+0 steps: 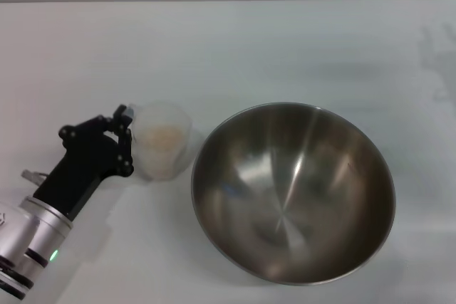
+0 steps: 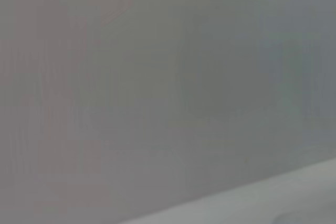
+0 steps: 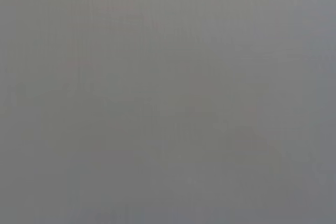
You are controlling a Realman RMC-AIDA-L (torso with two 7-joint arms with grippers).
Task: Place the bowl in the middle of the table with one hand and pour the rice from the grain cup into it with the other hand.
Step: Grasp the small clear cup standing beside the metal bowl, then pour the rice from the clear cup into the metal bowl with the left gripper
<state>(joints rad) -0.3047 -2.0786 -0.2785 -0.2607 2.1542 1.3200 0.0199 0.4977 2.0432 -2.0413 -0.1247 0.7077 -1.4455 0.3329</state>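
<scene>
The bowl (image 1: 292, 190), large shiny steel, stands on the white table (image 1: 235, 48) right of centre, and no rice shows in it. The grain cup (image 1: 164, 149), small and translucent, stands just left of the bowl, almost touching its rim, with pale rice (image 1: 162, 139) inside. My left gripper (image 1: 128, 140) is at the cup's left side, nearly shut, with its fingertips (image 1: 124, 113) at the cup's left wall. The cup's handle is hidden. My right gripper is out of view. Both wrist views show only blank grey.
The table's far edge (image 1: 228, 0) runs across the top of the head view. A faint shadow (image 1: 438, 62) lies on the table at the far right.
</scene>
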